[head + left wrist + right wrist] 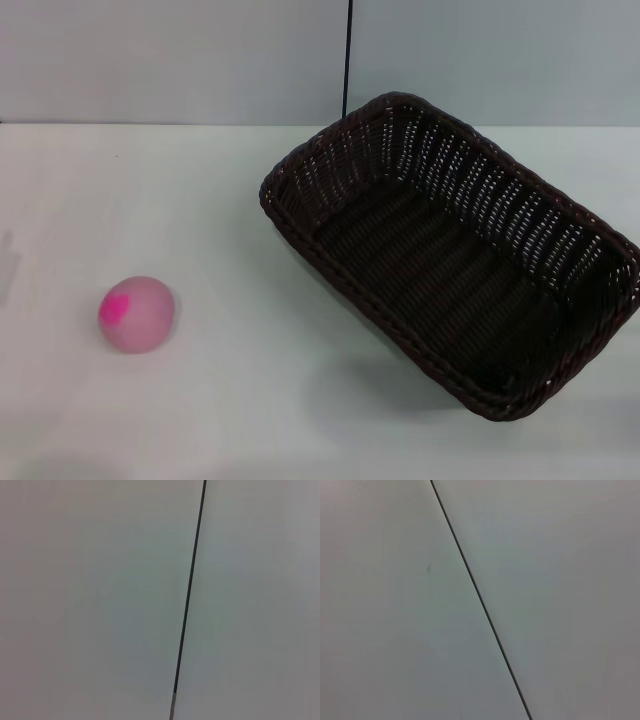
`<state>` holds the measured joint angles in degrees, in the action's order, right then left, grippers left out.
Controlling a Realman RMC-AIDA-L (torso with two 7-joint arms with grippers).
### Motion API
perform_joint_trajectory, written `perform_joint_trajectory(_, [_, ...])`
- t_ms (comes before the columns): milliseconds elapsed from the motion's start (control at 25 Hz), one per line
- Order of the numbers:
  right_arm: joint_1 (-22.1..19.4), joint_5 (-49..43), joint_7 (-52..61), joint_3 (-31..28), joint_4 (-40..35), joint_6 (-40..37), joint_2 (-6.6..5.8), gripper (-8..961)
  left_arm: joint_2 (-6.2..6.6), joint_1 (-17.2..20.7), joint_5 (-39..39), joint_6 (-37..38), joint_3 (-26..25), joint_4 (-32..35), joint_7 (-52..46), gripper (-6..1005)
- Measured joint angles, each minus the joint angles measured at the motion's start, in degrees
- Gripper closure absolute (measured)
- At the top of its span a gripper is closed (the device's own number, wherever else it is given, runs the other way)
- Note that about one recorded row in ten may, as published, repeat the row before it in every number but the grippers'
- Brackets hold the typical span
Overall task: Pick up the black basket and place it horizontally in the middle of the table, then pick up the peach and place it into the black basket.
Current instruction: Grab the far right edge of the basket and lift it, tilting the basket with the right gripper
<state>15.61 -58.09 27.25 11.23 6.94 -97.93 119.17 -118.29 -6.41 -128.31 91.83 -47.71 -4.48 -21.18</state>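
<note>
White table (250, 400) fills the frame: the black basket (450, 255) sits skewed at the right, the peach (138, 314) lower left, well apart. Neither tool is visible, so I cannot tell their state. Grip the rim firmly, then turn the basket level at centre.

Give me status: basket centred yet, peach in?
Nothing done. The black basket sits diagonally on the right of the table, not centred or horizontal, and it is empty. The peach lies on the left, outside it. No gripper is in view. Both steps remain.
</note>
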Motion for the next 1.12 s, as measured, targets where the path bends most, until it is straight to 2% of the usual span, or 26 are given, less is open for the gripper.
perform_joint_trajectory(160, [-0.5, 0.0, 0.0, -0.1, -1.1, 0.0, -0.05, 501, 0.00, -0.1, 0.0, 0.2, 0.0, 0.0, 0.0, 159])
perform_joint_trajectory(680, [-0.7, -1.3, 0.4, 0.1, -2.1, -1.2, -0.17, 221, 0.08, -0.6, 0.0, 0.1, -0.1, 0.0, 0.0, 160])
perform_joint_trajectory(760, [-0.8, -2.0, 1.1, 0.2, -2.7, -1.7, -0.30, 221, 0.09, -0.5, 0.0, 0.3, -0.1, 0.0, 0.0, 160])
perform_joint_trajectory(840, [-1.1, -5.6, 4.7, 0.6, -5.9, -2.3, -0.47, 220, 0.09, -0.5, 0.0, 0.3, -0.1, 0.0, 0.0, 160])
perform_joint_trajectory(880, [-1.4, -11.5, 14.2, 0.9, -13.8, -1.4, -0.51, 220, 0.08, -0.5, 0.0, 0.3, -0.1, 0.0, 0.0, 160])
perform_joint_trajectory(920, [-1.4, -11.5, 14.2, 0.9, -13.8, -1.4, -0.51, 220, 0.10, -0.6, 0.0, 0.3, -0.1, 0.0, 0.0, 160])
perform_joint_trajectory(960, [-1.4, -13.8, 19.0, 0.9, -17.5, -0.7, -0.52, 220, 0.12, -0.7, 0.0, 0.3, -0.1, 0.0, 0.0, 160])
perform_joint_trajectory(1040, [-1.4, -18.6, 33.6, 1.0, -27.1, 0.3, -0.47, 220, 0.16, -1.0, 0.0, 0.3, -0.1, 0.1, 0.0, 160])
perform_joint_trajectory(1080, [-1.1, -23.2, 46.9, 1.1, -36.6, 0.5, -0.49, 220, 0.18, -1.2, 0.0, 0.3, -0.1, 0.1, 0.0, 160])
perform_joint_trajectory(1120, [-1.1, -23.2, 46.9, 1.1, -36.6, 0.5, -0.49, 221, 0.18, -1.2, 0.0, 0.3, -0.1, 0.1, 0.0, 160])
